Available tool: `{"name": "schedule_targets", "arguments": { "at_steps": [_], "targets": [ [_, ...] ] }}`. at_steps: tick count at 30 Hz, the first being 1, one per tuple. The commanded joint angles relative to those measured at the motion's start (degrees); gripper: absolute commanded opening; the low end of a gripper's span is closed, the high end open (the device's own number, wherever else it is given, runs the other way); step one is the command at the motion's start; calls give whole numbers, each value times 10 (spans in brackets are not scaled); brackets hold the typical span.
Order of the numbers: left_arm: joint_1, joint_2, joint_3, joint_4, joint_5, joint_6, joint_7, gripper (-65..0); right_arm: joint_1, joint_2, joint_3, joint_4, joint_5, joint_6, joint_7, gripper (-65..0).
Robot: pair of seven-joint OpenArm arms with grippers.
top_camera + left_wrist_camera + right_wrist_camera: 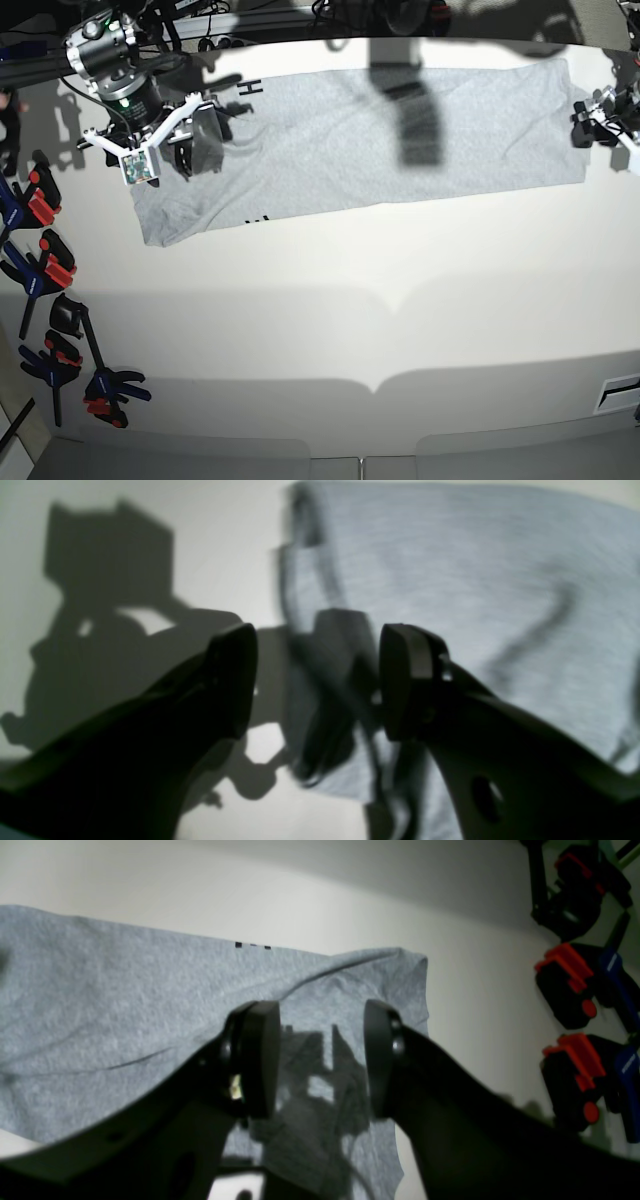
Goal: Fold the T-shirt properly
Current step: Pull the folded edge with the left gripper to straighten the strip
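The light grey T-shirt (340, 140) lies as a long flat band across the far part of the white table (330, 320). Bits of black lettering (250, 87) peek out at its edges near the left end. My right gripper (188, 140) hovers over that left end. In the right wrist view it (320, 1060) is open, with only cloth (125, 1005) and its own shadow beneath. My left gripper (588, 122) is at the shirt's right end. The left wrist view shows it (317, 675) open and empty just above the blurred shirt edge (450, 580).
Several black, red and blue clamps (45, 270) lie along the table's left side, and they also show at the right in the right wrist view as clamps (575, 985). Cables and gear crowd the back edge (250, 20). A dark shadow (410, 110) crosses the shirt's middle.
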Motion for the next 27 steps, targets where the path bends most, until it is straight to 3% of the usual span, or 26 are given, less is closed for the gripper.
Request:
{"name": "schedule_targets", "arguments": {
  "at_steps": [1, 6, 14, 22, 27],
  "targets": [
    [-2, -13, -5, -6, -8, -3, 1, -293, 1, 5, 3, 10, 6, 3, 13, -392],
    [-2, -13, -5, -65, -103, -7, 74, -293, 1, 5, 3, 10, 6, 3, 14, -392],
    [-2, -13, -3, -148, -307, -76, 181, -293, 1, 5, 3, 10, 36, 3, 14, -392],
    [-2, -9, -4, -168, -310, -108, 149, -293, 1, 5, 3, 10, 36, 3, 15, -392],
    [-3, 17, -3, -168, -310, -114, 149, -293, 2, 5, 3, 10, 36, 3, 16, -392]
  ]
}}
